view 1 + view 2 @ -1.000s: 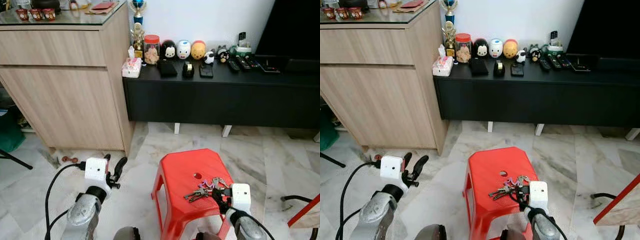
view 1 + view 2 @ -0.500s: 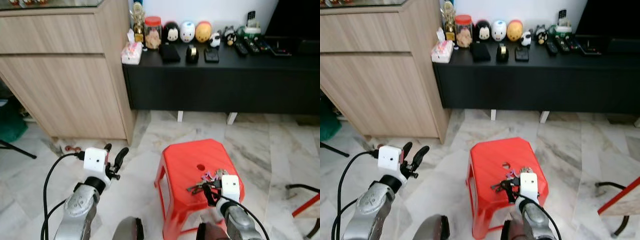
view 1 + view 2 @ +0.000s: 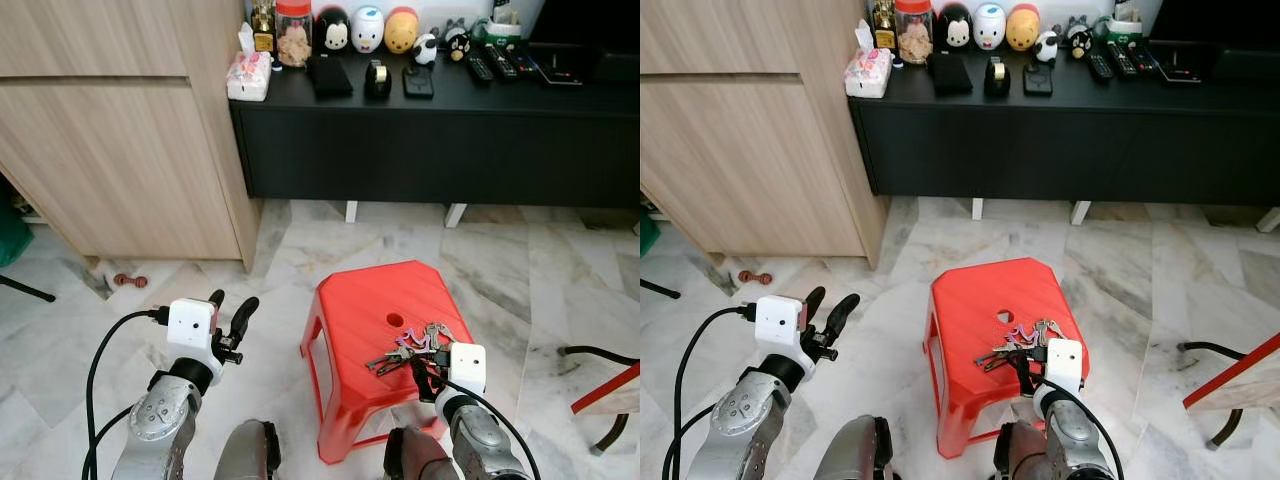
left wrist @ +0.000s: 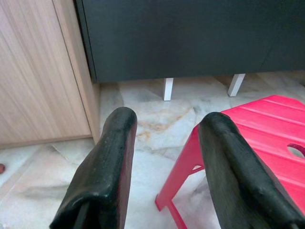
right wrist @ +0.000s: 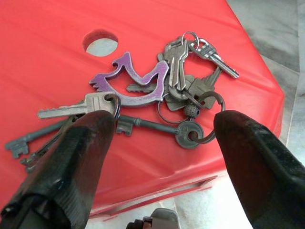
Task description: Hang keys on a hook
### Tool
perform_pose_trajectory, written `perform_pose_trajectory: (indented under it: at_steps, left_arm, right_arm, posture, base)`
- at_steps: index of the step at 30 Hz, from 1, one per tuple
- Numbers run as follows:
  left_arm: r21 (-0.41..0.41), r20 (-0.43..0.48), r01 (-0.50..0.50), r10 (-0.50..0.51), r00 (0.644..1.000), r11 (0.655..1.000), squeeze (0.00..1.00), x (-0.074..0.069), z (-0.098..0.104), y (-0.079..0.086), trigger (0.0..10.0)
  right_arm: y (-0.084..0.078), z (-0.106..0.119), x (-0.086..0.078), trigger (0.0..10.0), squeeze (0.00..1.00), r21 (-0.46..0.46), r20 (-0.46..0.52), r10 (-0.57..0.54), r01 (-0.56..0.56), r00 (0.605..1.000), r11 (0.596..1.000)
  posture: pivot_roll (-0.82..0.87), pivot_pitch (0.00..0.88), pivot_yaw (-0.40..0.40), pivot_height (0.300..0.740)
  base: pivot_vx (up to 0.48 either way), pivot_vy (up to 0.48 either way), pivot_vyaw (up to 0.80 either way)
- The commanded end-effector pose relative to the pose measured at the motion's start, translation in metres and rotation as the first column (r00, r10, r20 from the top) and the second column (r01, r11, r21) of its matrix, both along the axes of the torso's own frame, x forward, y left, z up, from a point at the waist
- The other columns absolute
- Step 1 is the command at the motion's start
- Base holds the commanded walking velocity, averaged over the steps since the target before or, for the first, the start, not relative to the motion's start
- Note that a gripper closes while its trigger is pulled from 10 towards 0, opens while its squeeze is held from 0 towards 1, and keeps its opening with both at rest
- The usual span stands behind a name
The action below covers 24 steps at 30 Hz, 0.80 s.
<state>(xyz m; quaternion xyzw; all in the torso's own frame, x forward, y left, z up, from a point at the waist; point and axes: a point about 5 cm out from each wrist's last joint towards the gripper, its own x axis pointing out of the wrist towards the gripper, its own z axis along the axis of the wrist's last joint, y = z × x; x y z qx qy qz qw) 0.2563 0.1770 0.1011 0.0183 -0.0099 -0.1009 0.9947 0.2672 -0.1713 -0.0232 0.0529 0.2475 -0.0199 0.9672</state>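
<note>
A bunch of keys (image 3: pixel 409 348) with a purple bird-shaped fob (image 5: pixel 133 82) lies on the top of a red plastic stool (image 3: pixel 370 310), near its front right corner. My right gripper (image 3: pixel 424 375) hovers open just in front of and above the keys (image 5: pixel 157 100), one black finger on each side of the bunch, not touching it. My left gripper (image 3: pixel 230 318) is open over the marble floor to the left of the stool (image 4: pixel 267 138), holding nothing.
A long black TV console (image 3: pixel 440 130) with toy figures, a jar and remotes stands ahead against the wall. A tall wooden cabinet (image 3: pixel 110 130) stands at the left. A small brown object (image 3: pixel 123 281) lies on the floor by it. A red-framed object (image 3: pixel 610 395) is at right.
The camera has tilted down and the whole scene has shifted. My right gripper has stayed close over the keys. The left gripper keeps its place.
</note>
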Motion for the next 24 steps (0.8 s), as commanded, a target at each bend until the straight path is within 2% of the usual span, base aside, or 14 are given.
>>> perform_pose_trajectory:
  at_steps: [1, 8, 14, 21, 24]
  left_arm:
    - [-0.009, -0.013, 0.001, -0.001, 1.000, 1.000, 0.00, -0.002, -0.001, -0.001, 10.0]
    - [-0.007, -0.014, -0.001, 0.001, 1.000, 1.000, 0.00, -0.001, -0.001, 0.000, 10.0]
    - [-0.007, -0.014, -0.001, 0.000, 1.000, 1.000, 0.00, 0.001, 0.000, 0.000, 10.0]
    - [-0.006, -0.013, -0.004, 0.004, 1.000, 1.000, 0.00, 0.003, 0.001, 0.001, 10.0]
    - [0.000, -0.009, -0.004, 0.004, 1.000, 1.000, 0.00, 0.003, 0.001, 0.001, 10.0]
  right_arm:
    - [-0.002, 0.003, 0.003, 10.0, 0.00, 0.015, 0.020, -0.019, 0.019, 1.000, 1.000]
    - [-0.003, 0.010, 0.008, 10.0, 0.00, 0.046, 0.085, -0.036, 0.032, 0.996, 0.998]
    - [-0.004, 0.009, 0.002, 10.0, 0.00, 0.060, 0.112, -0.054, 0.047, 0.992, 0.997]
    - [-0.011, 0.000, -0.010, 10.0, 0.00, 0.136, 0.081, -0.175, 0.163, 0.981, 0.977]
    - [-0.012, -0.006, -0.014, 10.0, 0.00, 0.170, 0.035, -0.222, 0.213, 0.974, 0.962]
  posture:
    - [0.15, 0.171, -0.036, 0.627]
    - [0.15, 0.174, -0.032, 0.627]
    - [0.15, 0.177, -0.030, 0.627]
    - [0.15, 0.178, -0.027, 0.627]
    - [0.15, 0.176, -0.025, 0.627]
  base:
    - [0.000, 0.000, 0.00]
    - [0.000, 0.000, 0.00]
    - [0.000, 0.000, 0.00]
    - [0.000, 0.000, 0.00]
    - [0.000, 0.000, 0.00]
